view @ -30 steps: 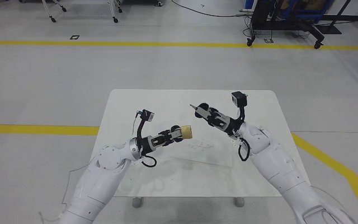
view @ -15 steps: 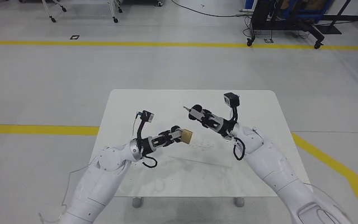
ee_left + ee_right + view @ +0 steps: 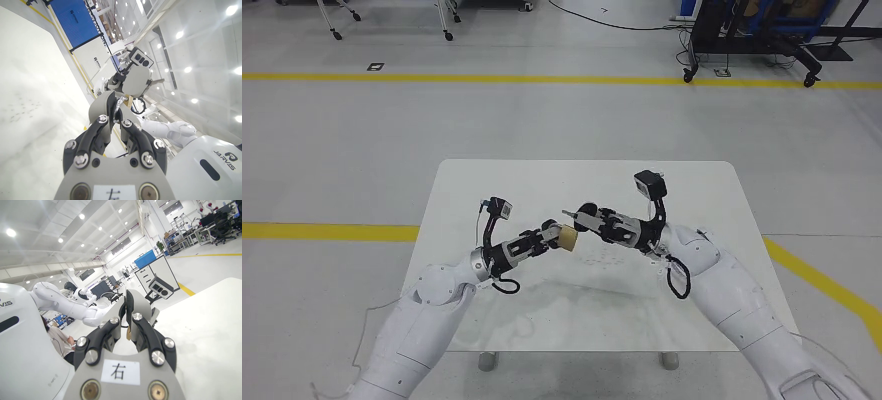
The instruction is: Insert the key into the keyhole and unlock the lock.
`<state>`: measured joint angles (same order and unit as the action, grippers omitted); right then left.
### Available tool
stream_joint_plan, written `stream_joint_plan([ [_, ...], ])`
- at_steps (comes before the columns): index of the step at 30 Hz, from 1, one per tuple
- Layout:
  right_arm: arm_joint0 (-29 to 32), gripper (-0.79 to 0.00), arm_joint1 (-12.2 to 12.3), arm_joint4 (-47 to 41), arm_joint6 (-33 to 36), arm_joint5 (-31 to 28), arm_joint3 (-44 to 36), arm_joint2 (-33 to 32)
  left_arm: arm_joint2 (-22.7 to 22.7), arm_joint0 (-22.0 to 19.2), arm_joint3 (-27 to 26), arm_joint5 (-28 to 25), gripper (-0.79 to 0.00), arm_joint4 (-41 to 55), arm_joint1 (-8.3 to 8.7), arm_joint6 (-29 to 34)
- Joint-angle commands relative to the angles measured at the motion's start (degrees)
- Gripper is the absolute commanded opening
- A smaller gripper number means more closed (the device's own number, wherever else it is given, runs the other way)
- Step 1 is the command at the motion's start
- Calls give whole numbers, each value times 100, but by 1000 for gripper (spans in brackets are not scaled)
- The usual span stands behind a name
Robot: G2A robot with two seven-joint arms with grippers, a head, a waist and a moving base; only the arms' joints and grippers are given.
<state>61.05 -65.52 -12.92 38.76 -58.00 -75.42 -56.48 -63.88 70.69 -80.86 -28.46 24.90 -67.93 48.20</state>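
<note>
Key (image 3: 571,215) — just beside lock (image 3: 567,238)

- A white label (image 3: 114,193) with one black character is carried on the base of the left gripper (image 3: 118,108).
- A second label (image 3: 120,372) of the same kind is carried on the right gripper (image 3: 126,302).
- Small print is borne by a blue panel (image 3: 81,28) and the white panel (image 3: 95,56) adjoining it.

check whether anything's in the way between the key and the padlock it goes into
Nothing visible does. The small silver metal key, pinched in the right pincer, hangs close beside the brass padlock gripped in the left pincer, with only open air between them.
</note>
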Motion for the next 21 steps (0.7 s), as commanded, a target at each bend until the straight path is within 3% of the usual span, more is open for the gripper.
stream_joint_plan([
  [1,27,-785,14,-106,283,0,-57,-6,-15,-12,29,31,-785,4,3,12],
  [5,51,-785,35,-325,752,0,-91,-45,-20,-9,38,84,-785,50,3,33],
  [18,97,-785,75,-433,738,0,-125,-221,-85,-30,77,182,-785,-155,22,-26],
  [21,198,-785,60,-696,624,77,-252,-143,42,23,57,575,-785,-36,-18,-328],
])
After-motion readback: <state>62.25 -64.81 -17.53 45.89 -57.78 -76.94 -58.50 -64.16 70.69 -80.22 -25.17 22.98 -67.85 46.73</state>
